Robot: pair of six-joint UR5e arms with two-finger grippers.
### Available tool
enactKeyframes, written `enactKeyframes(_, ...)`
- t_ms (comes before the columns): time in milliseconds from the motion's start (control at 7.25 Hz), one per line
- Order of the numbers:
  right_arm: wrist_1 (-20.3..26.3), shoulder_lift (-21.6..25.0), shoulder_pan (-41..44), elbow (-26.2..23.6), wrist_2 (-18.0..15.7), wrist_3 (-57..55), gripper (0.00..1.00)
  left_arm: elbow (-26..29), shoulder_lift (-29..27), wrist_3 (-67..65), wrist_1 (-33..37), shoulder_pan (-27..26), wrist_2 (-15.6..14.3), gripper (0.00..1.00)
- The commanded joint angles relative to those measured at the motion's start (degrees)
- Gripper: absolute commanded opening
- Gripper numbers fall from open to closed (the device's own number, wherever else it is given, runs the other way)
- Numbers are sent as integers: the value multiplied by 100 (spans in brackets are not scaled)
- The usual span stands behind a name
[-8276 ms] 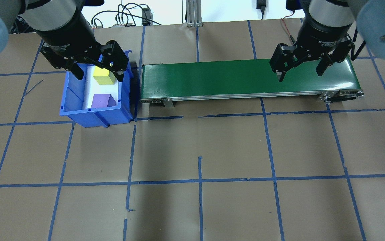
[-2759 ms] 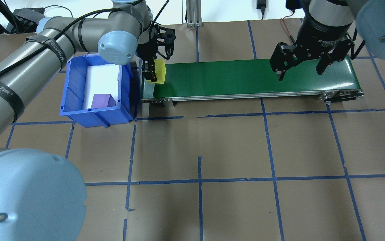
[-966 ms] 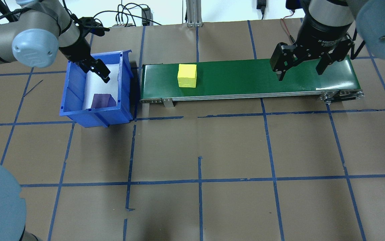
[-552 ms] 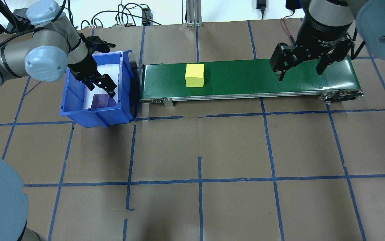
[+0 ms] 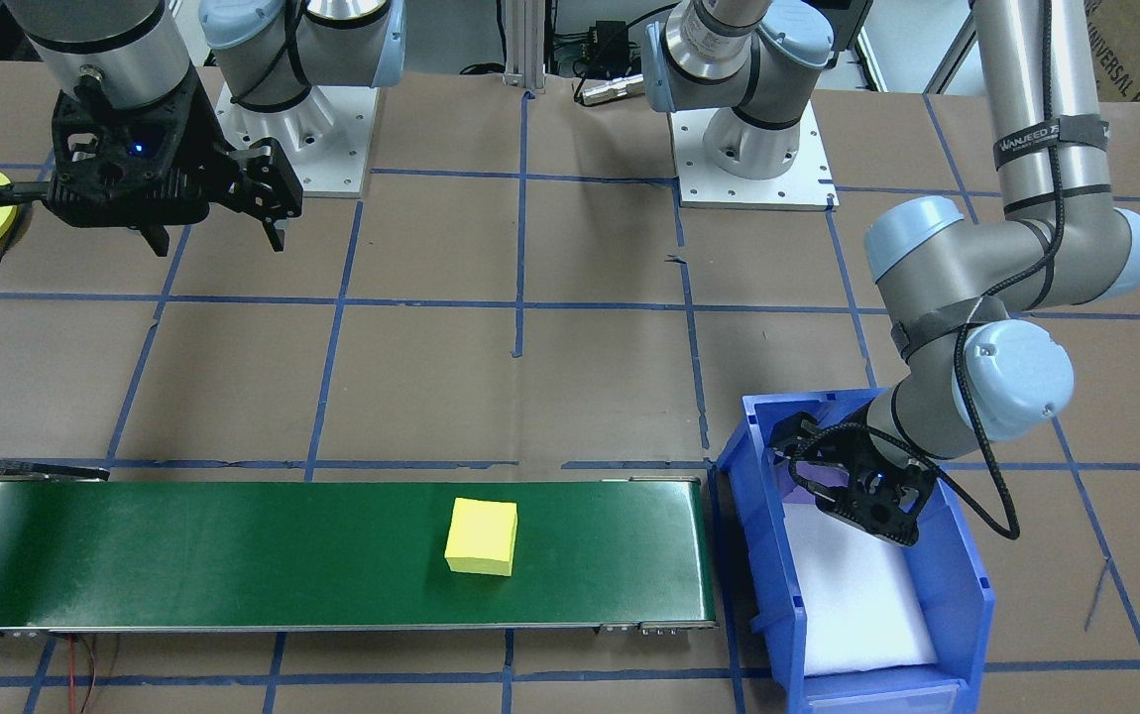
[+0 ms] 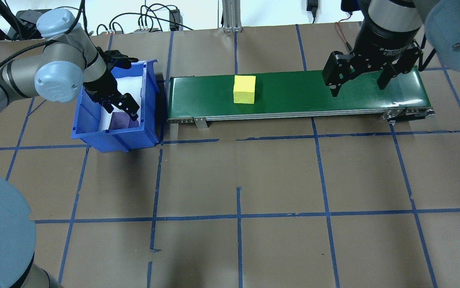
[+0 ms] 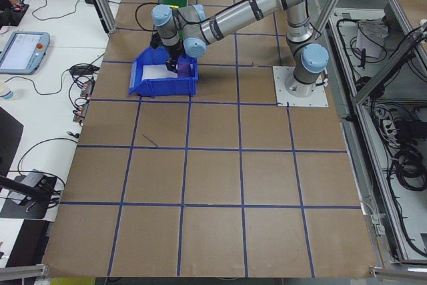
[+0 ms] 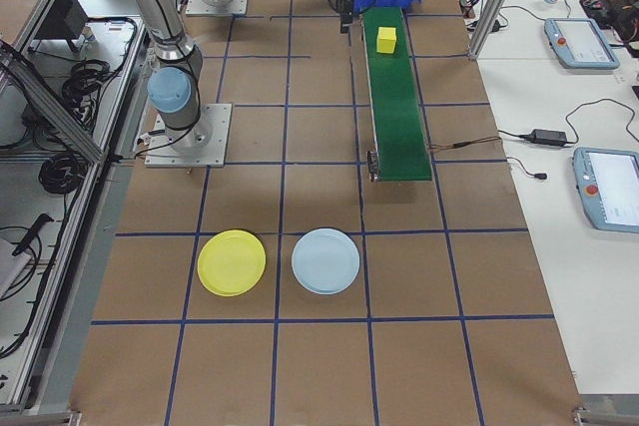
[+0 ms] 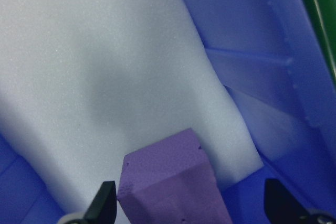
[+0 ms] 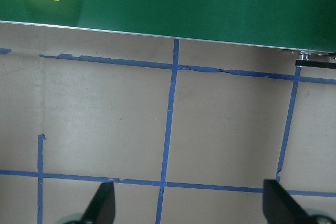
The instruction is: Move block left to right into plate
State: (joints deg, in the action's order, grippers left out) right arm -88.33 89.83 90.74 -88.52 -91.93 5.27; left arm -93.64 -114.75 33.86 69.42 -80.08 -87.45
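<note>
The left gripper [image 9: 189, 211] reaches into the blue bin [image 6: 90, 132] at the overhead view's left, fingers spread either side of the purple block [image 9: 173, 182]. It should descend squarely, centring the block before closing. The yellow block [image 6: 244, 89] sits mid-conveyor [image 6: 334, 96]; the right gripper [image 6: 360, 82] hangs spread, empty, upper right.

Yellow block [image 6: 244, 89] flat on green conveyor belt [image 6: 334, 93]; purple block [image 9: 173, 184] in blue bin [image 6: 90, 136].

Surface [image 6: 278, 176] is covered in brown paper, gridded with blue tape [image 6: 239, 216]. White side benches [image 8: 559, 177] are strewn with cables and tablets [image 8: 611, 187]. Aluminium framing [image 7: 373, 65] is seen alongside.
</note>
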Motion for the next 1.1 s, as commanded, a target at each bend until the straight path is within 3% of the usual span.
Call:
enactKeyframes(0, 0, -1, -4, 2, 0, 0, 100, -49, -21, -2, -16, 37, 8, 100)
enactKeyframes(276, -9, 8, -4, 2, 0, 0, 100, -58, -117, -2, -24, 37, 8, 97)
enactKeyframes(552, -9, 8, -4, 2, 0, 0, 100, -58, -144, 7, -25, 37, 0, 68)
enactKeyframes(690, 0, 8, -4, 2, 0, 0, 100, -23, -144, 7, -25, 37, 0, 47)
enactKeyframes(828, 0, 8, -4, 2, 0, 0, 100, 99, -144, 7, -7, 37, -9, 43)
enactKeyframes(966, 0, -1, -4, 2, 0, 0, 100, 301, -92, -89, -7, 37, -279, 43)
